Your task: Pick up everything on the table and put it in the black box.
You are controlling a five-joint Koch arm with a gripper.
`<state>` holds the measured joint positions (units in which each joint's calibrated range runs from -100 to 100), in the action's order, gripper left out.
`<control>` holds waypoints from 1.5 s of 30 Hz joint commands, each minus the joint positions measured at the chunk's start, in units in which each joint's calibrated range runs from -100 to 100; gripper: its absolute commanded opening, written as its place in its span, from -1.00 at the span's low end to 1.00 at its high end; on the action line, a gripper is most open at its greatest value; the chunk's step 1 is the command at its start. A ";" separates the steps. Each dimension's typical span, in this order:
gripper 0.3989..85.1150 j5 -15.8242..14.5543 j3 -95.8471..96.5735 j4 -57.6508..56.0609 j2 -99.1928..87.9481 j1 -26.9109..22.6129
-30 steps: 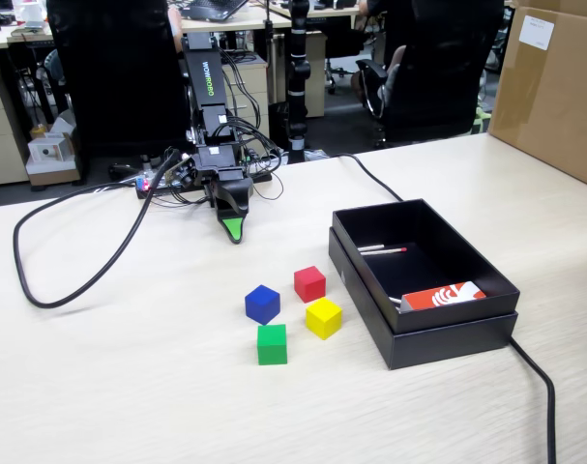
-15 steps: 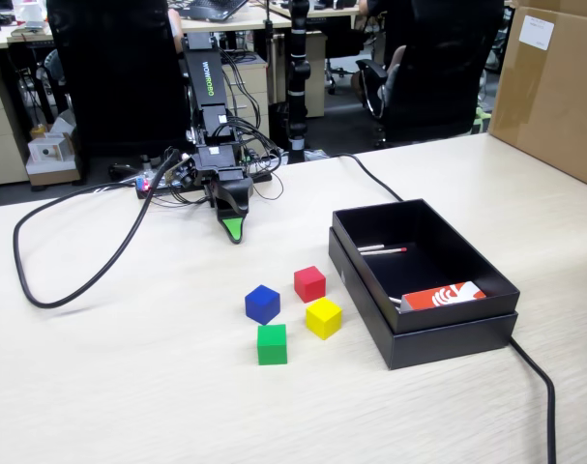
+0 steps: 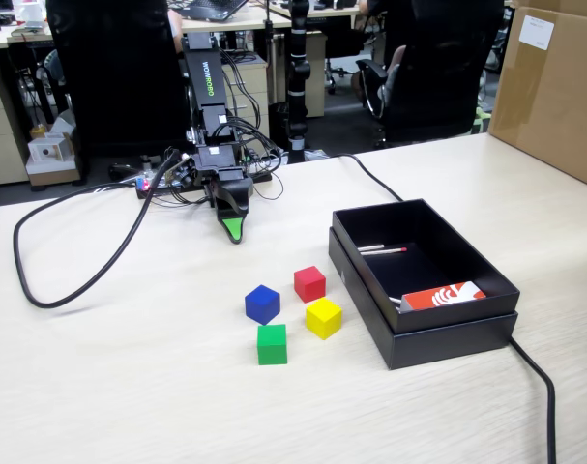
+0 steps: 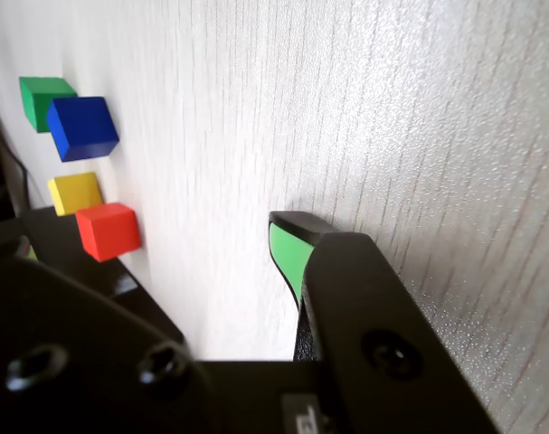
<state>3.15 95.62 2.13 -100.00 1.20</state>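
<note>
Four small cubes lie in a cluster on the table (image 3: 129, 387): blue (image 3: 262, 304), red (image 3: 309, 283), yellow (image 3: 323, 317) and green (image 3: 272, 344). The black box (image 3: 448, 333) stands just right of them. My gripper (image 3: 233, 232) points down at the table behind the cubes, well apart from them. It is empty, with its jaws closed together. The wrist view shows one green-padded fingertip (image 4: 288, 253). Beyond it are the green (image 4: 43, 99), blue (image 4: 82, 127), yellow (image 4: 75, 192) and red (image 4: 108, 231) cubes and the box's edge (image 4: 84, 276).
An orange-and-white card (image 3: 444, 295) and thin white sticks (image 3: 382, 249) lie inside the box. A brown carton (image 3: 554, 87) stands at the back right. A black cable (image 3: 80, 280) loops on the left. Another cable (image 3: 540, 387) runs past the box's right side.
</note>
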 commanded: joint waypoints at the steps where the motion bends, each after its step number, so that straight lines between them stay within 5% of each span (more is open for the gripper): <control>1: 0.17 0.10 1.30 -1.91 0.00 -0.20; 12: 0.11 -0.98 0.57 -2.17 0.23 0.05; 21: 0.11 -1.56 -22.55 -20.14 7.80 1.22; 34: 0.05 -1.56 -75.31 -46.84 58.18 -1.47; 45: 0.05 -1.32 -94.80 -52.45 82.27 -0.88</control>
<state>1.39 6.71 -48.59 -19.35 -0.22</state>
